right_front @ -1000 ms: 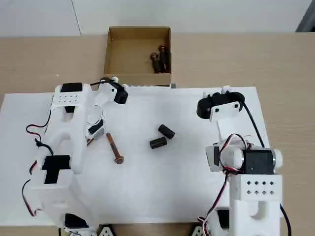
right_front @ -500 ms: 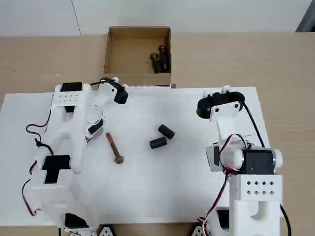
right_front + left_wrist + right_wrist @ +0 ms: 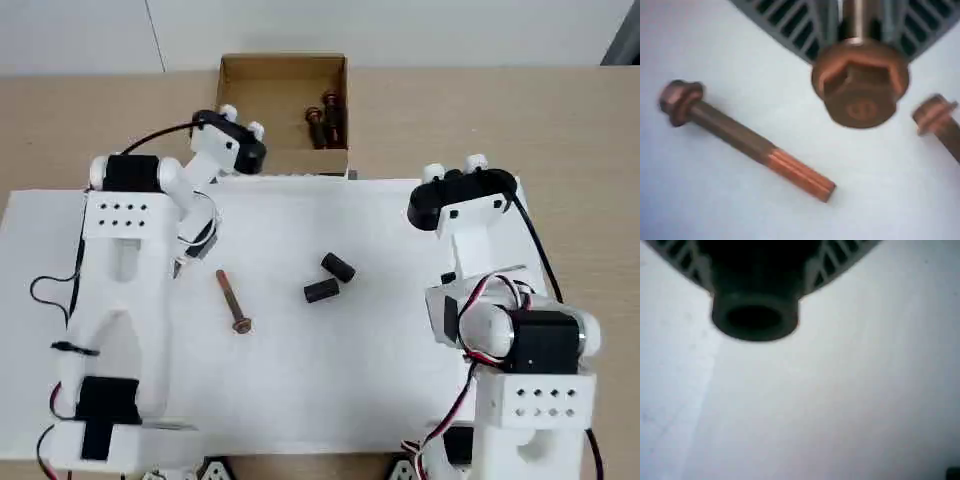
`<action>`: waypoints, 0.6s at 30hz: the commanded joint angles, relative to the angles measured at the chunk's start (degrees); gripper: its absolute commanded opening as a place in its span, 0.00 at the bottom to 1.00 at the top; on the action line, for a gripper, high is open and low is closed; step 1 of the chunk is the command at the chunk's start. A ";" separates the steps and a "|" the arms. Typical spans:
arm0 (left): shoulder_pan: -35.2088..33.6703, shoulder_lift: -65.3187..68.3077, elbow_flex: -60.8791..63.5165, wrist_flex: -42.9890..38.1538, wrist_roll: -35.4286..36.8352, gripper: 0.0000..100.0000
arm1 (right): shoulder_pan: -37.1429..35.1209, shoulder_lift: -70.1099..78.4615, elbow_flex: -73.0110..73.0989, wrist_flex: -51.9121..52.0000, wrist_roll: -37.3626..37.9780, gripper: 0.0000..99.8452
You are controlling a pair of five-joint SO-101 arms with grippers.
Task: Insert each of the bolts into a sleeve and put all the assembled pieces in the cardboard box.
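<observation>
Mating step: left gripper (image 3: 232,143) pinches a bolt (image 3: 859,87) near the sheet's (image 3: 330,380) far left edge, by the cardboard box (image 3: 232,100). The right gripper (image 3: 462,192) pinches a sleeve (image 3: 755,315) near the far right corner. Best to meet mid-sheet, line shank with bore, push straight.

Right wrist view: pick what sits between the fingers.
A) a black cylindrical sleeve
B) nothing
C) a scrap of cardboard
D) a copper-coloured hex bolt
A: a black cylindrical sleeve, its open bore facing the camera, is clamped between the ribbed grey fingers of the right gripper.
</observation>
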 commanded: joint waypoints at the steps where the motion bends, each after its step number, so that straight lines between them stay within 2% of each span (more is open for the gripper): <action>1: 2.55 -7.30 -2.33 2.11 2.37 0.01 | 0.48 -5.14 -2.81 0.48 -0.18 0.00; 5: 5.10 -15.82 -1.71 2.02 2.64 0.01 | 0.31 -14.37 -1.93 -0.04 -0.09 0.00; 10: 6.42 -26.73 7.25 -1.23 6.07 0.01 | 0.31 -21.58 3.87 -0.92 -0.44 0.00; 13: 6.33 -34.46 15.25 -5.80 9.58 0.01 | 0.31 -25.01 8.26 -4.62 -0.53 0.00; 18: 6.59 -48.70 31.78 -17.93 13.63 0.01 | 0.13 -30.81 17.58 -14.46 -0.70 0.00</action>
